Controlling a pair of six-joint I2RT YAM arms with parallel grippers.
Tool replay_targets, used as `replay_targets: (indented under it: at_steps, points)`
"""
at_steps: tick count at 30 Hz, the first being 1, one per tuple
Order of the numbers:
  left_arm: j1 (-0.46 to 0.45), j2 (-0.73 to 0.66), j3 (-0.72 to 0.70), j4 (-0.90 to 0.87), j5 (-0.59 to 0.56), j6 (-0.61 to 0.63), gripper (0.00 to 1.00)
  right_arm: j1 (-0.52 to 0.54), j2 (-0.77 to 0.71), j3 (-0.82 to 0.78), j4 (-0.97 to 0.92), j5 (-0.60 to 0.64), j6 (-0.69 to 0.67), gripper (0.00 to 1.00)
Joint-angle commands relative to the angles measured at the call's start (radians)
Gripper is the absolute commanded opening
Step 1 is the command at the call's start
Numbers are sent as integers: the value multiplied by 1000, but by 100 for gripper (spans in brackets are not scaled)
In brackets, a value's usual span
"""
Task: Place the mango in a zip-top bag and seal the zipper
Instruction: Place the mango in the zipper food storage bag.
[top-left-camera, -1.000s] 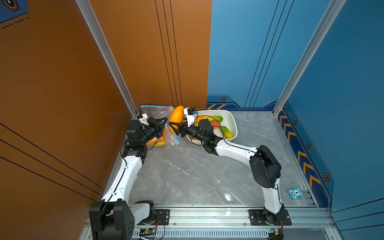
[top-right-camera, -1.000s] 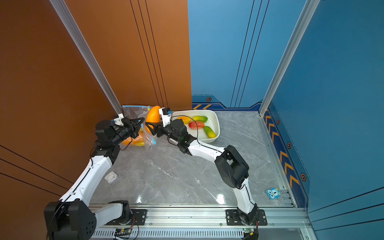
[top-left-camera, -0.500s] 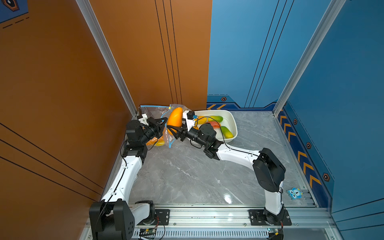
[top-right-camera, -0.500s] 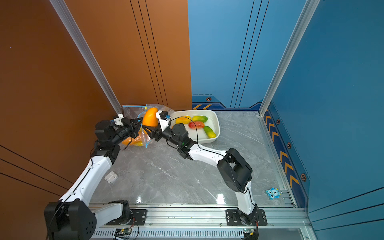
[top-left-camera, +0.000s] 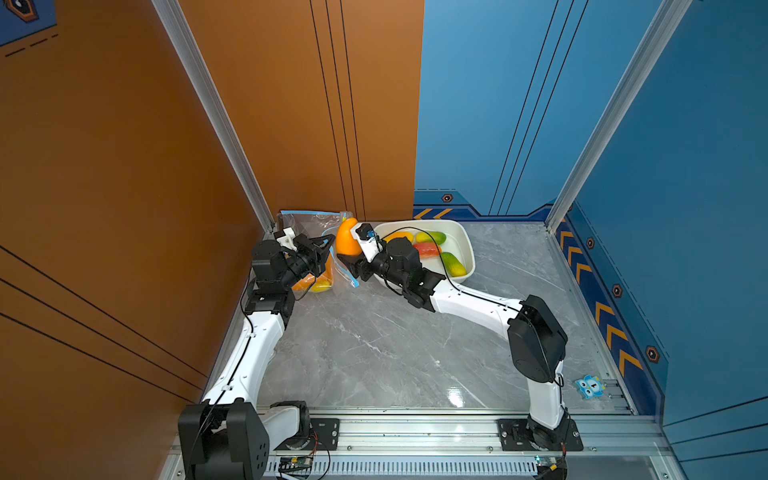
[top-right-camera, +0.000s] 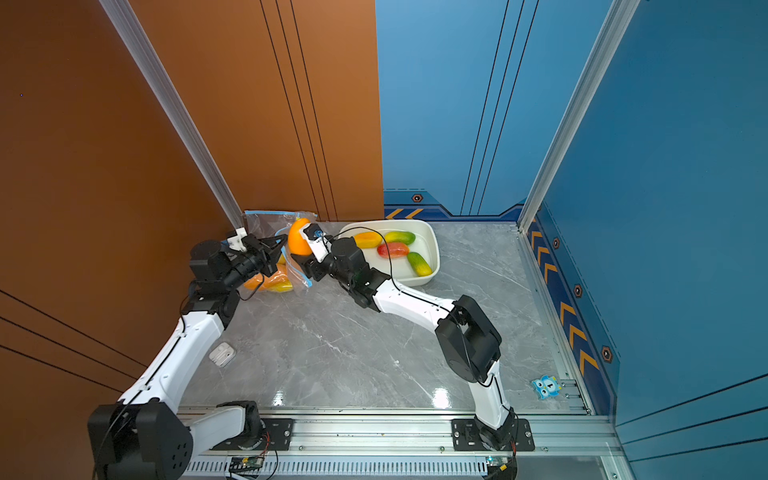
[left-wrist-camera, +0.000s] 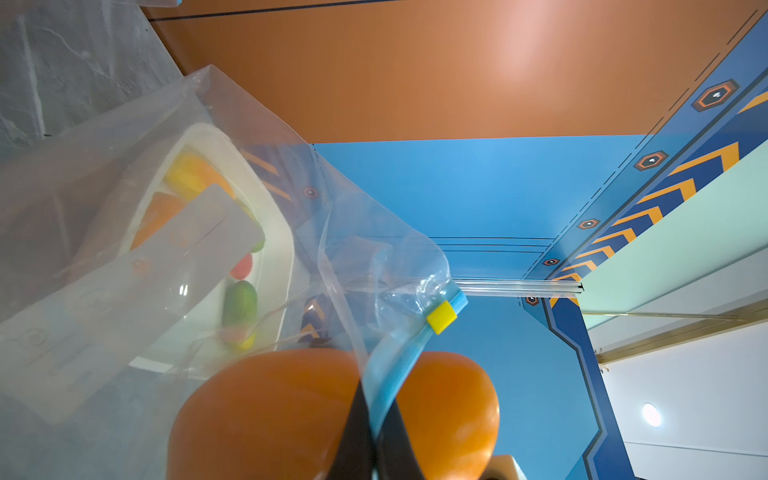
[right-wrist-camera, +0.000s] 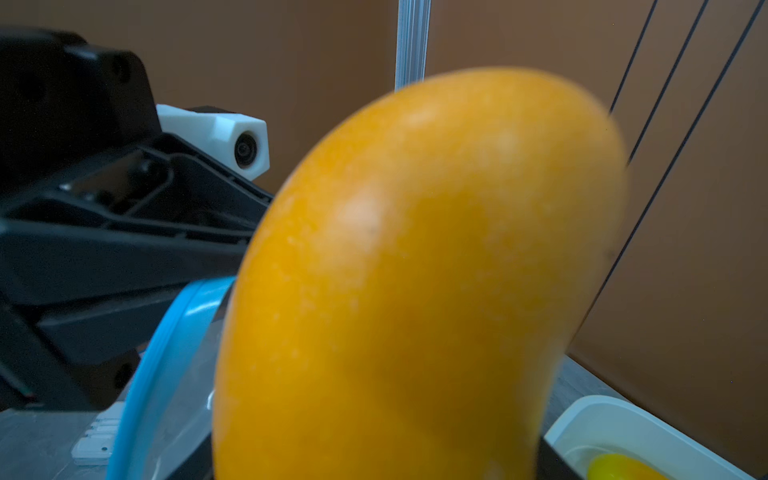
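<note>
While beside bag (left-wrist-camera: 374, 257) — mango (top-left-camera: 347, 237) in rt tool (top-left-camera: 352, 254)

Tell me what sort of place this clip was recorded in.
Most likely a purpose-built robot test cell, not a kitchen: orange wall panels and blue wall panels on aluminium posts box in a marble-look tabletop, and the left arm and right arm are bolted to a metal rail along its front edge.

Five mangoes (top-right-camera: 392, 249) in one tub (top-right-camera: 411, 281); one mango (top-right-camera: 297, 241) aloft; one owl toy (top-right-camera: 546, 386)
</note>
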Motion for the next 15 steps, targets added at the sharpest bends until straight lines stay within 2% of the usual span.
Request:
replay_targets:
  at_steps: [1,3,5,10,12,13,15]
  points:
    - [-7,-11,-4,30,-13,2,0,2,-4,27,-160,-24,-52,77]
    - [-8,-12,-6,29,-15,0,0,-12,-5,48,-192,-94,-12,84]
    - [-3,-11,-6,30,-15,-4,0,-32,-14,50,-184,-162,46,99]
    - [2,-4,2,31,-16,-13,0,-89,-62,32,-124,-293,179,100]
    - [2,-1,2,44,-15,-23,0,-105,-63,48,-133,-323,212,96]
    - [2,1,1,48,-15,-30,0,-112,-65,52,-128,-345,226,87]
    - [2,6,3,61,-10,-40,0,-124,-68,49,-106,-334,273,62]
